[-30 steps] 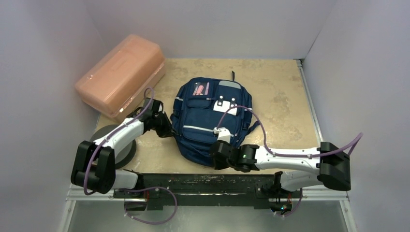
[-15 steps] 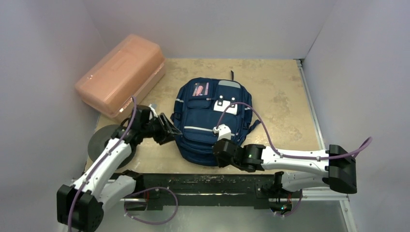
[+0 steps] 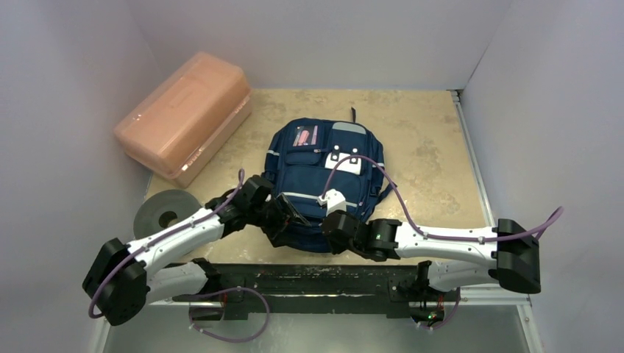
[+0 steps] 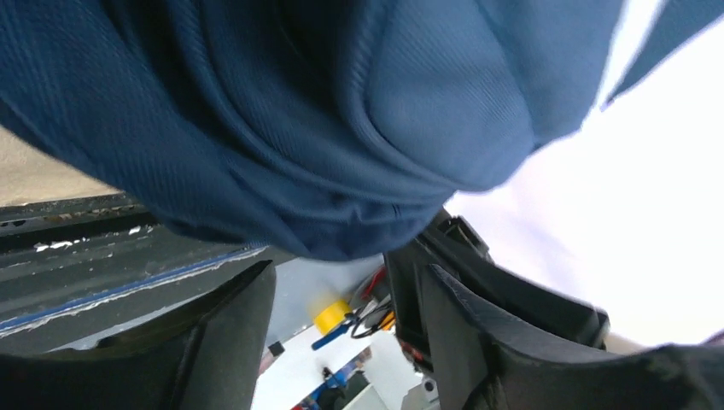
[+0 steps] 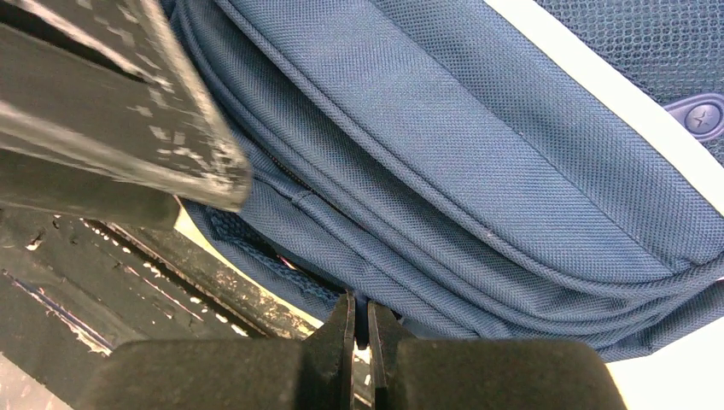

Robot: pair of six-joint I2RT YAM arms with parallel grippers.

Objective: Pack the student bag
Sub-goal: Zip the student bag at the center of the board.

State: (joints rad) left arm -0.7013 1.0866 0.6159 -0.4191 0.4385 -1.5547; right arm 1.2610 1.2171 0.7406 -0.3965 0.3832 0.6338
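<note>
My left pincer (image 4: 346,282) stands wide at the near edge of the student bag (image 3: 313,158), my right pincer (image 5: 359,314) pressed narrow beside it; I should bite only the upper fabric layer, slowly

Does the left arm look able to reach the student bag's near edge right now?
Probably yes: the left gripper, open, sits right at the near-left edge of the student bag with nothing between; the right gripper is further right.
</note>
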